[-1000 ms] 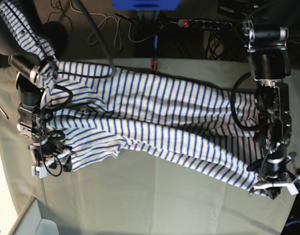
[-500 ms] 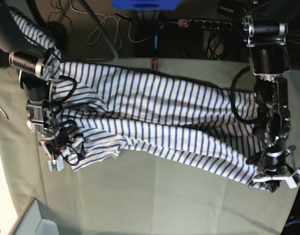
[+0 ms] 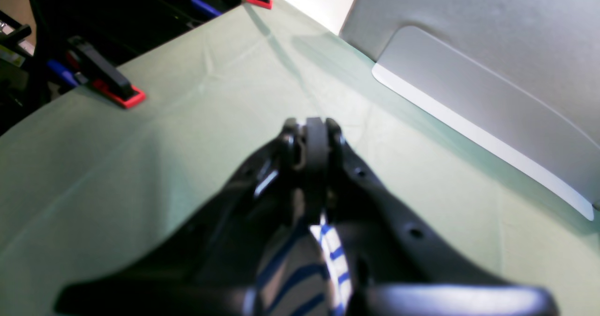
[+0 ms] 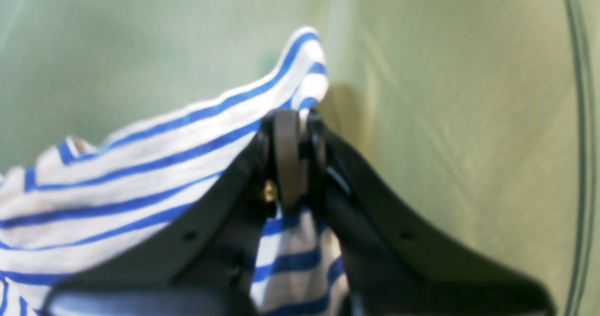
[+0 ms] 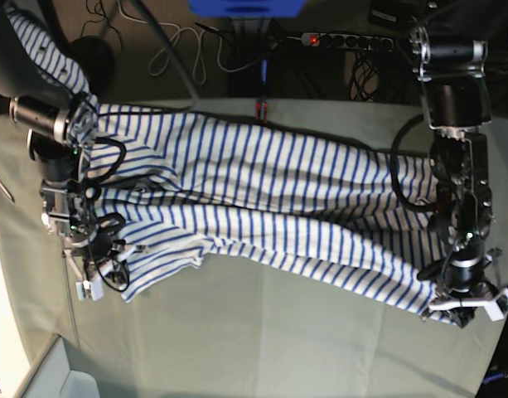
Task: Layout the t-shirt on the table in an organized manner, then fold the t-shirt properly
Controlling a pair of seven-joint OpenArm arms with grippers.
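in the left wrist view my left tool (image 3: 311,140) fills the lower centre, its two sides pressed tight on a fold of the t-shirt (image 3: 323,255). my right tool (image 4: 290,142) is clamped the same way on a striped corner (image 4: 300,67). in the base view my left arm reaches down the right edge to the lower right, my right arm down the left edge. between them the t-shirt (image 5: 270,199) lies stretched across the table (image 5: 254,340), with a red clamp (image 5: 259,109) at the top edge.
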